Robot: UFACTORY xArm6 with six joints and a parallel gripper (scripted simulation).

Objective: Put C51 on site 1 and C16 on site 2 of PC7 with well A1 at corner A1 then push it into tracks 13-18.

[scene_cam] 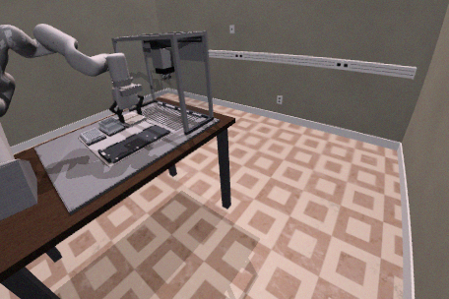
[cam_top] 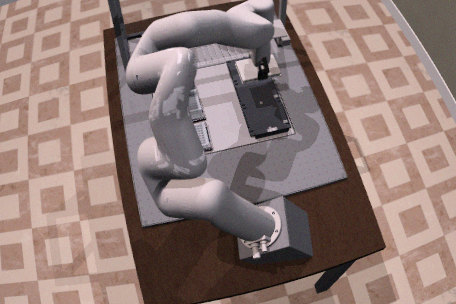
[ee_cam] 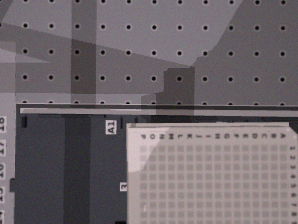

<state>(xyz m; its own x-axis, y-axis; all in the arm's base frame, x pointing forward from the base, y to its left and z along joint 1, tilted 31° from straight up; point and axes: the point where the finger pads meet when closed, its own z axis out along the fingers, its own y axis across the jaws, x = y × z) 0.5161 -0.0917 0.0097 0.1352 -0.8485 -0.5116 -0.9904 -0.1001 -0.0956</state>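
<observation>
Currently, a patterned tile floor [cam_top: 55, 148] [scene_cam: 295, 239] spreads under a brown table [cam_top: 200, 268] [scene_cam: 49, 229], where a grey-framed instrument [cam_top: 111, 3] [scene_cam: 179, 87] stands at the far end from the arm's base. The white xArm 6 [cam_top: 172, 88] [scene_cam: 59, 44] arches over the perforated grey deck [cam_top: 320, 158] [scene_cam: 74, 190] [ee_cam: 230, 75]. Carrier PC7 [cam_top: 265, 110] [scene_cam: 135, 143] [ee_cam: 40, 165], long and dark, lies on the pale apron [cam_top: 220, 113] [scene_cam: 91, 148] in front of the ribbed loading rails [cam_top: 212, 54] [scene_cam: 164, 117], its far end beside the highest track numbers. Across the apron, deep-well block C51 [cam_top: 196, 105] [scene_cam: 111, 126] and 96-well plate C15 [cam_top: 203, 134] [scene_cam: 92, 136] sit in their nests, C15 nearer the base. The cream 384-well plate C16 [cam_top: 246, 70] [scene_cam: 133, 119] [ee_cam: 210, 175] is level above PC7's far half, lettered side up; whether it touches the carrier cannot be told. The gripper [cam_top: 261, 69] [scene_cam: 132, 118] has its black fingers spread wide and clamped on C16. Beside that plate, small white labels on the carrier read "A1" [ee_cam: 111, 127] and "3" [ee_cam: 123, 186].
</observation>
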